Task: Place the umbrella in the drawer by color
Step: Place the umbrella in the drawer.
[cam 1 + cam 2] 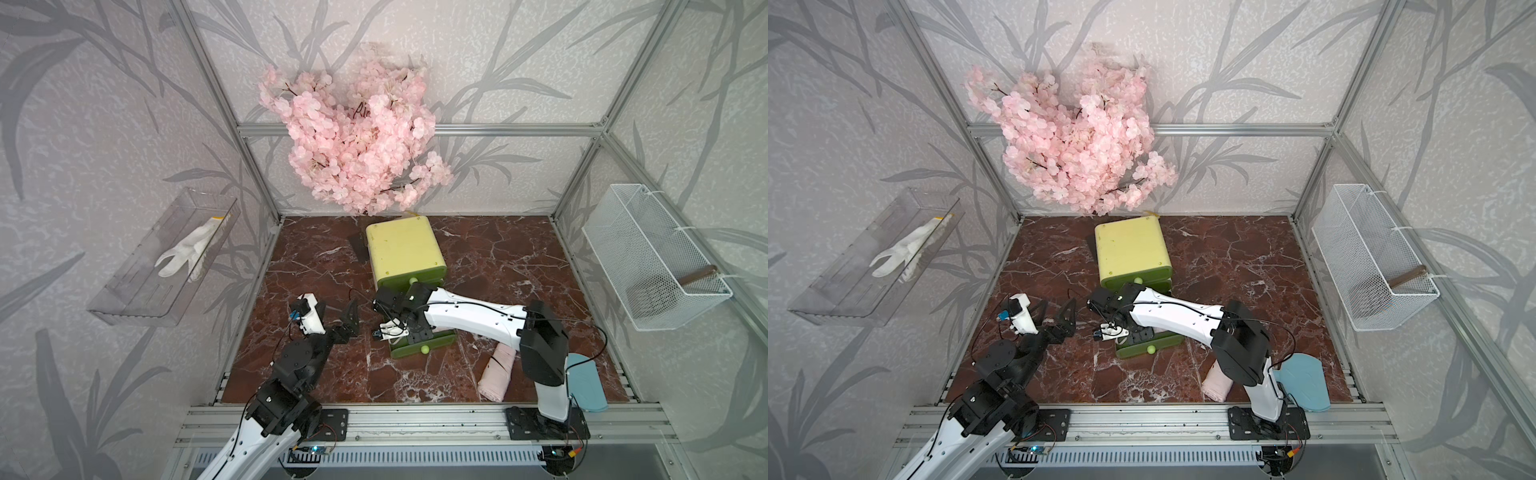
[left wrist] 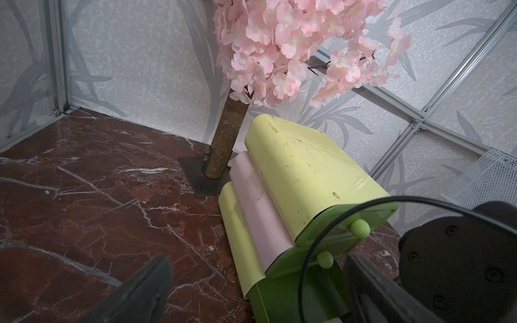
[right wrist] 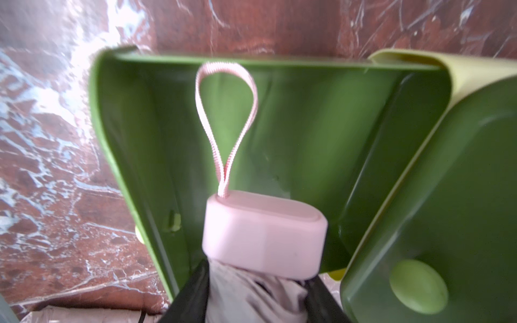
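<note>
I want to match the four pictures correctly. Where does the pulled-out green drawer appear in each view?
Both top views: the open drawer sits just below centre, in front of the yellow cabinet.
Left wrist: its green side wall shows beneath the closed drawers' knobs.
Right wrist: its inside spreads behind the pink umbrella.
Shared landmark: the yellow cabinet.

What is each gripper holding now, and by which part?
The right gripper holds the pink umbrella by its folded canopy, just below the handle. The left gripper is open and holds nothing.
</note>
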